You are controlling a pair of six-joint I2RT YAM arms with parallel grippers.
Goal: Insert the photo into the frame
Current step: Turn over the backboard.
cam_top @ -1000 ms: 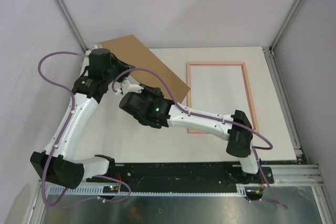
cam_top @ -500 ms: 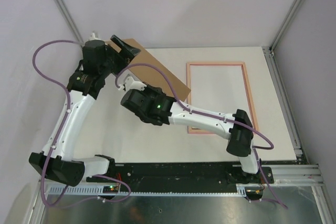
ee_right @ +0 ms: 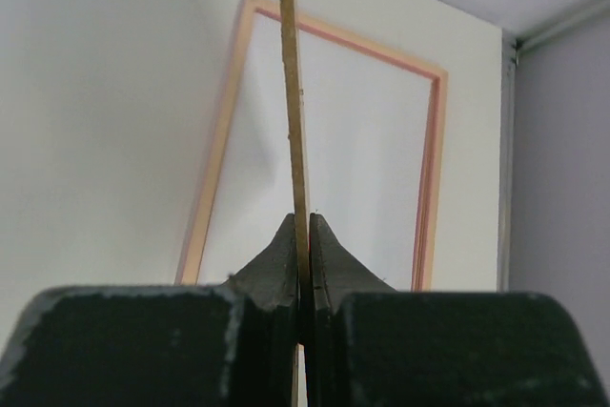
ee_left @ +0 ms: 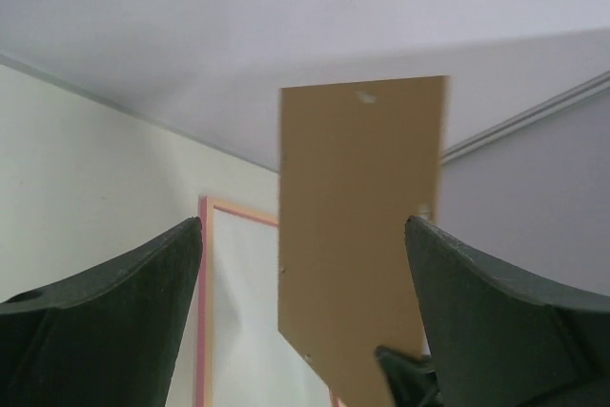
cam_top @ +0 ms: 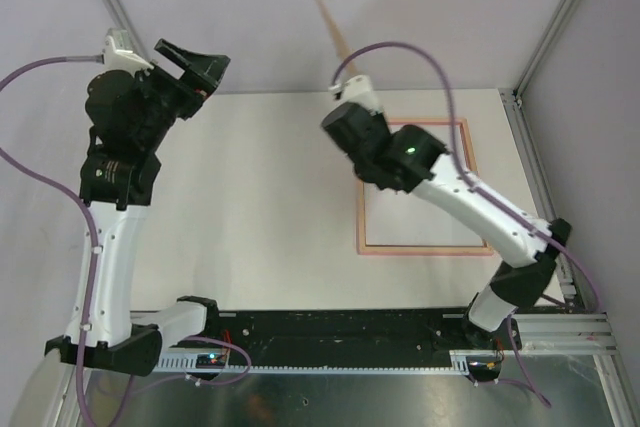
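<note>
From above, we see the left gripper (cam_top: 195,62) raised at far left, jaws apart and empty. The right gripper (cam_top: 347,75) is clamped on the brown backing board (cam_top: 333,29), held upright. The frame (cam_top: 359,212) lies flat on the table (cam_top: 250,207) right of centre. A blank white sheet (cam_top: 400,222) fills it; we cannot tell whether it is the photo. The left wrist view shows spread fingers (ee_left: 114,312) facing the board. The right wrist view shows fingers (ee_right: 267,274) pinching the board's thin edge.
</note>
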